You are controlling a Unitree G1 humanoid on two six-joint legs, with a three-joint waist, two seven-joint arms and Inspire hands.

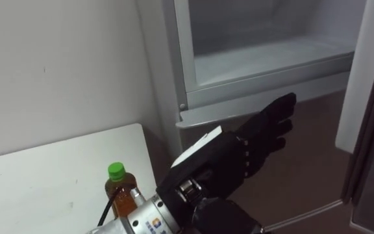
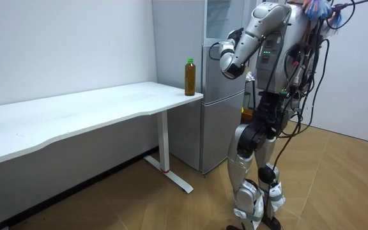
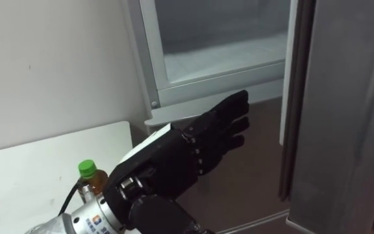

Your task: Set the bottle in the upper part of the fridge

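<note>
Fingers (image 1: 278, 110) straight, apart from bottle (image 1: 119, 190)

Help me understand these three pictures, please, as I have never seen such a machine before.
This is a humanoid robot that stands on two legs in front of a grey fridge. Two pictures come from the camera eyes in its head, looking down at its work. The third comes from a camera standing in the room. The black thing in the eye views is its left hand, raised towards the fridge's open upper compartment, with fingers straight and holding nothing. On the corner of the white table beside the fridge stands a bottle of brown drink with a green cap.
</note>
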